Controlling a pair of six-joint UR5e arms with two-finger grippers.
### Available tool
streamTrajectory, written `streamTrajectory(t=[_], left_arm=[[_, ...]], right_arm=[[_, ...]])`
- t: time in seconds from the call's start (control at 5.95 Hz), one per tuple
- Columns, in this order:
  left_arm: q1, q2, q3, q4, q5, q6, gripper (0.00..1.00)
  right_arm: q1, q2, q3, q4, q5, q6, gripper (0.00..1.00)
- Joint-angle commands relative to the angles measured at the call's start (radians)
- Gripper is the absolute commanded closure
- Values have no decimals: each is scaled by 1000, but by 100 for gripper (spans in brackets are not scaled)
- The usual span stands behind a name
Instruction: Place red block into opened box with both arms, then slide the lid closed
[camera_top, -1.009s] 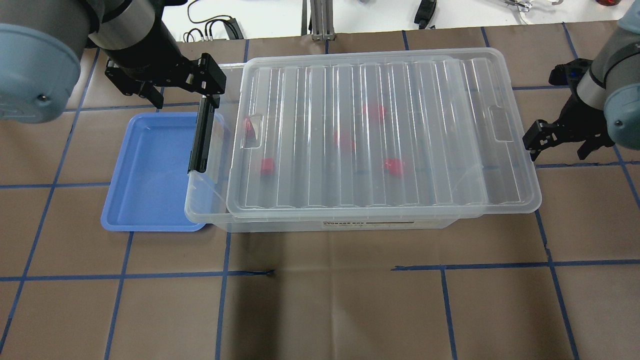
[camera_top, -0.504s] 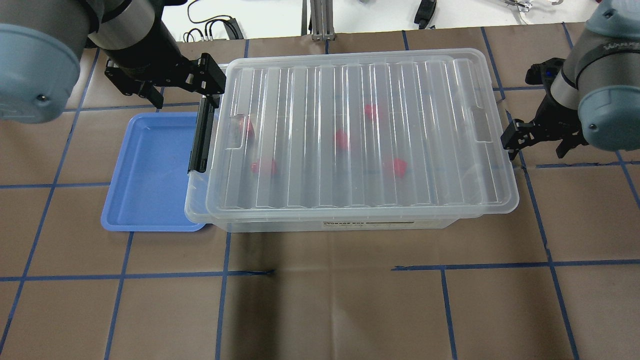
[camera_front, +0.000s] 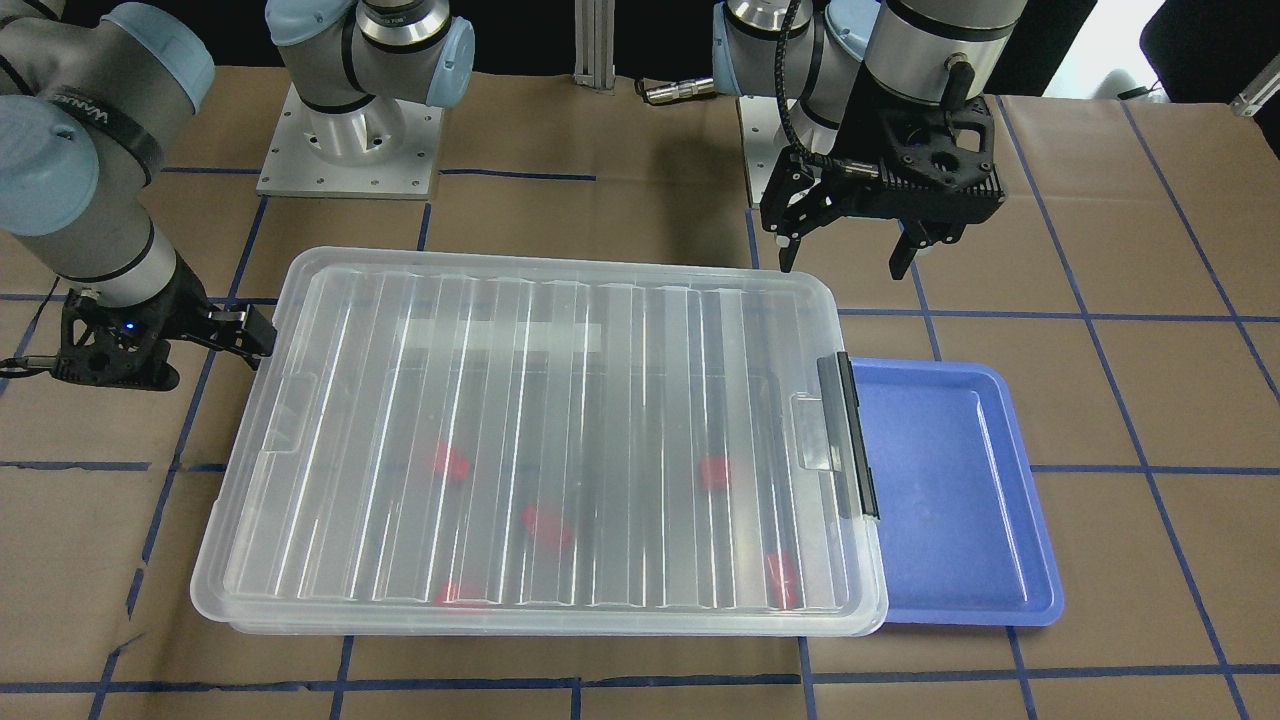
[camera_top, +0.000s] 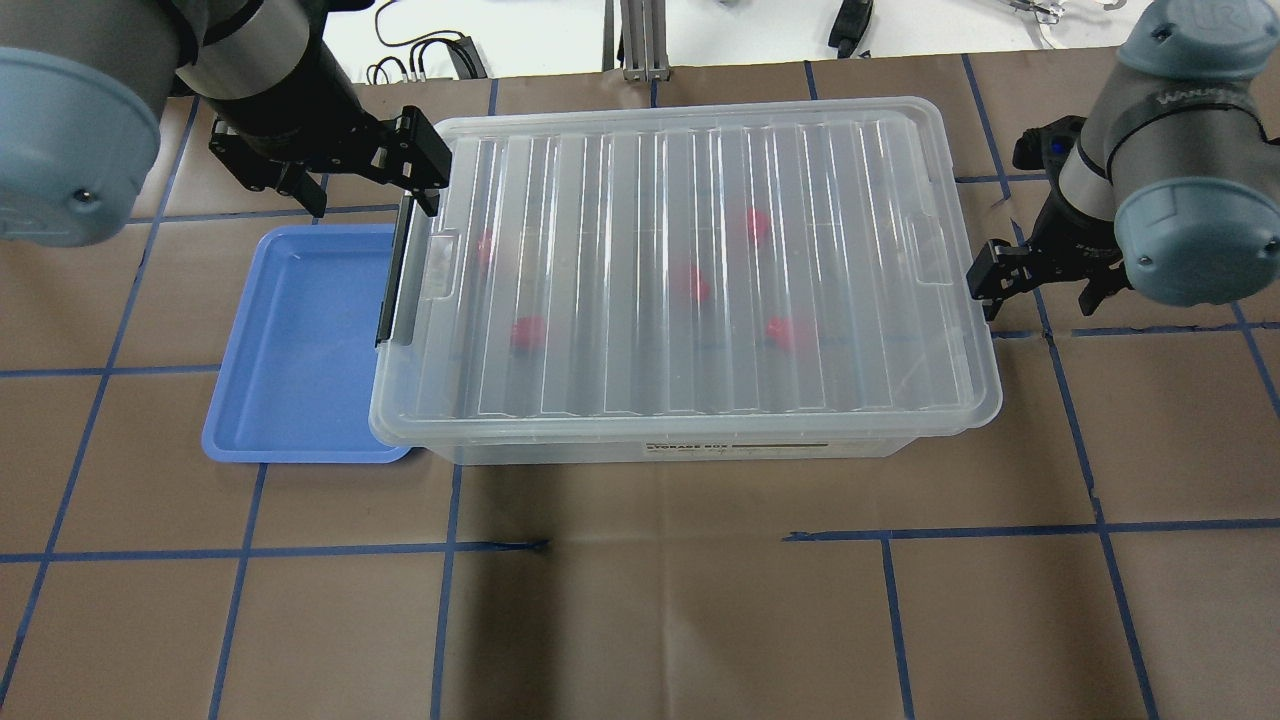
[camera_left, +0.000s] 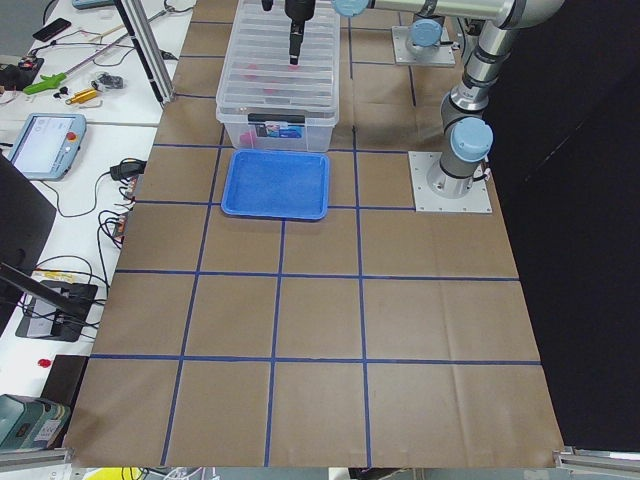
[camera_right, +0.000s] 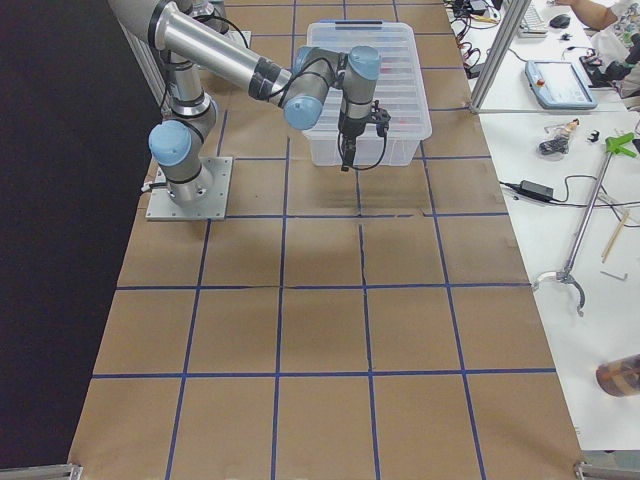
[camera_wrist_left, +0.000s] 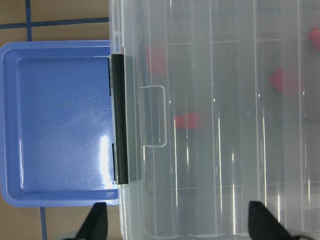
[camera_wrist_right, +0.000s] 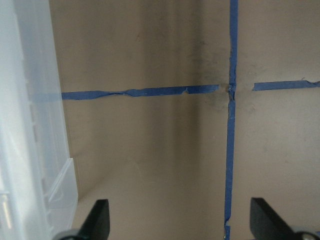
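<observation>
The clear box sits mid-table with the ribbed lid lying flat over it, edges about flush. Several red blocks show blurred through the lid, resting on the box floor. My right gripper is open at the lid's right short end, and its inner finger touches that edge. In the right wrist view the box wall fills the left side. My left gripper hangs open above the box's far-left corner, over the black clip bar, holding nothing.
A blue tray lies against the box's left end, partly under its rim. Brown paper with blue tape lines covers the table. Cables and tools lie on the white bench beyond the far edge.
The lid has slid left across the box, pushed by my right gripper, which moved left with it. It now covers the left end. The left arm has not moved.
</observation>
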Motion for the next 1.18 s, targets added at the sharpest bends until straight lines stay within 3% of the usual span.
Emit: streamTrajectory(t=[0.0,0.17,0.67,1.01], left_arm=[[0,0,0,0,0,0,2],[0,0,0,0,0,0,2],[0,0,-1,0,0,0,2],[0,0,-1,-2,0,2,2]], right_arm=[[14,0,-15,0,-8,10,0],[12,-1,-48,14,-13,8,0],[32,-12,-353,379,7,43,0],[196,-44,-430,480,35,263,0]])
